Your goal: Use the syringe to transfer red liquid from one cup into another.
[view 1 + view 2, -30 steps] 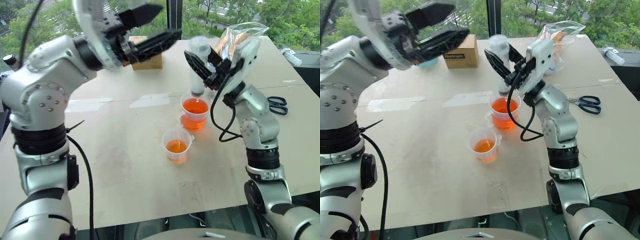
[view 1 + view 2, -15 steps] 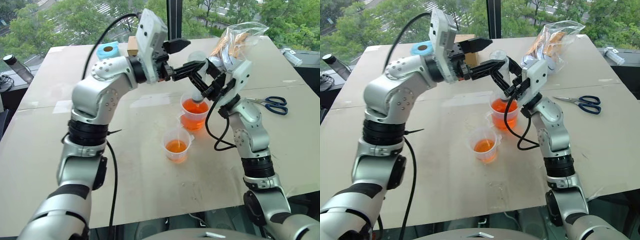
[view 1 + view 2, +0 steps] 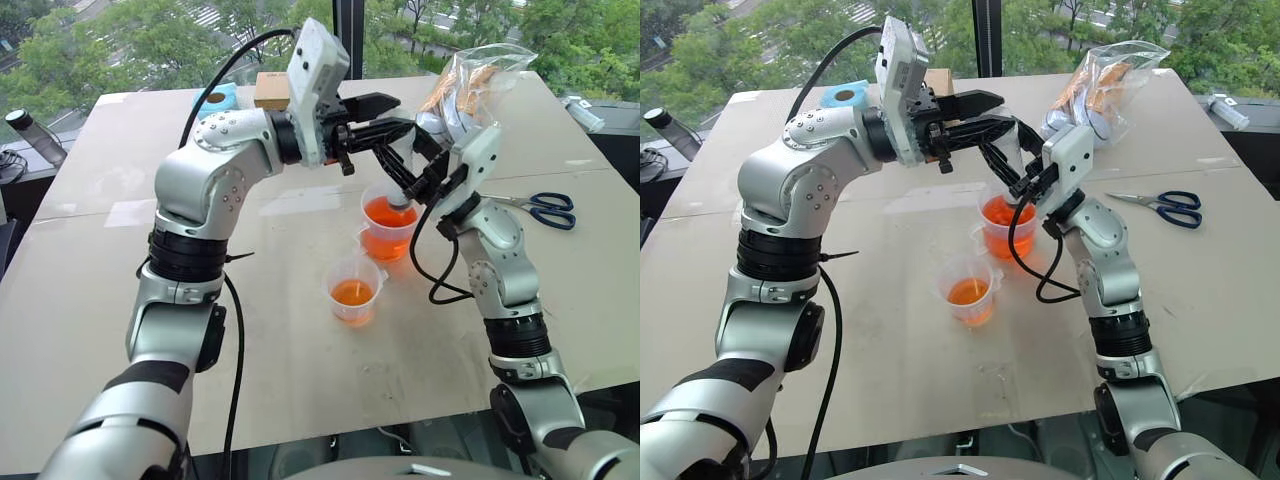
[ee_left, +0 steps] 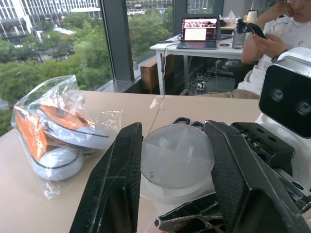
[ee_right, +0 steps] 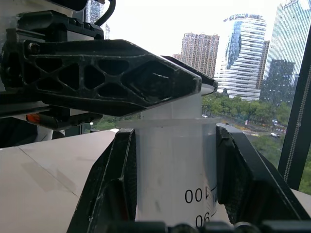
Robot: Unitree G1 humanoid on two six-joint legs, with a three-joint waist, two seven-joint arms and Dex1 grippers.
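Clear cups: two [image 3: 389, 222] [image 3: 354, 289]; one syringe [image 5: 175, 160], seemingly double-gripped

Scissors [image 3: 553, 210] are seen lying on the table [image 3: 90, 290]; a plastic bag [image 3: 470, 75], cardboard box [image 3: 272, 90] and blue tape roll [image 3: 217, 100] are set farther back.

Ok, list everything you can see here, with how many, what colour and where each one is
syringe: 1, clear with printed marks, upright over the larger cup, tip down
larger cup: 1, clear with orange-red liquid, table centre
smaller cup: 1, clear with orange-red liquid, nearer than the larger cup
plastic bag: 1, clear with orange and white contents, far side of the table
scissors: 1, dark handles, table's right side
cardboard box: 1, brown, far side
tape roll: 1, blue, beside the box
table: 1, beige
person: 1, white top, seated at a far desk
laptop: 1, on that desk
right gripper: black, shut on the syringe barrel
left gripper: black, fingers either side of the plunger top
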